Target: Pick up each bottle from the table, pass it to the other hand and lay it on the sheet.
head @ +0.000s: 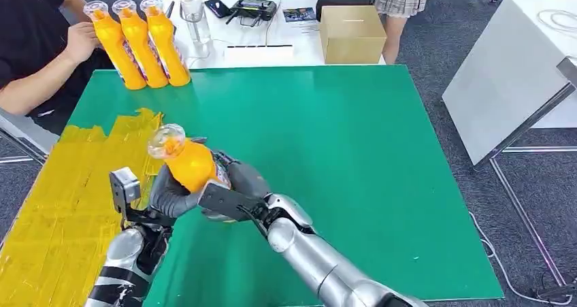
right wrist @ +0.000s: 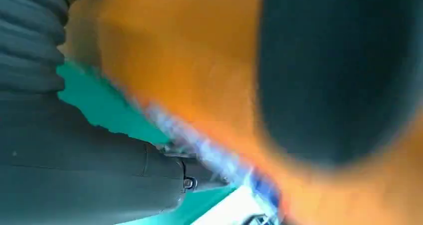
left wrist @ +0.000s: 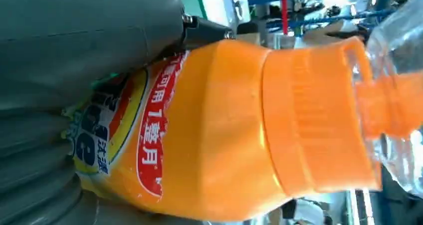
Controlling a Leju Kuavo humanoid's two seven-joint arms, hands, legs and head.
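Handover step, mid-air over front-left of green table (head: 354, 150). Orange bottle (head: 189, 164) tilted, clear cap up and toward the far-left; body sits between both hands, just beside the edge of the yellow sheet (head: 61, 212). Left hand (head: 170, 195) wrapped round lower body from the left; left wrist view shows grey thumb pressed on the label, so grasping. Right hand (head: 235, 184) cups bottle from the right w/ dark fingers on its side; right wrist view too blurred to confirm firm clamp, but contact looks real, so counted as holding. Which hand is giver vs taker: can't tell from this. Judgement on doing it well: receiving hand should have full wrap below the shoulder of bottle before the other lets go; release slow, no twist, since cap-heavy tilt could swing it. Keep grip off the clear cap. Then carry low over sheet, lay on its side lengthwise so it won't roll off. Three more bottles (head: 139, 41) stand at far-left edge, a person's hand (head: 80, 41) touching the outermost one; keep arm path clear of that.
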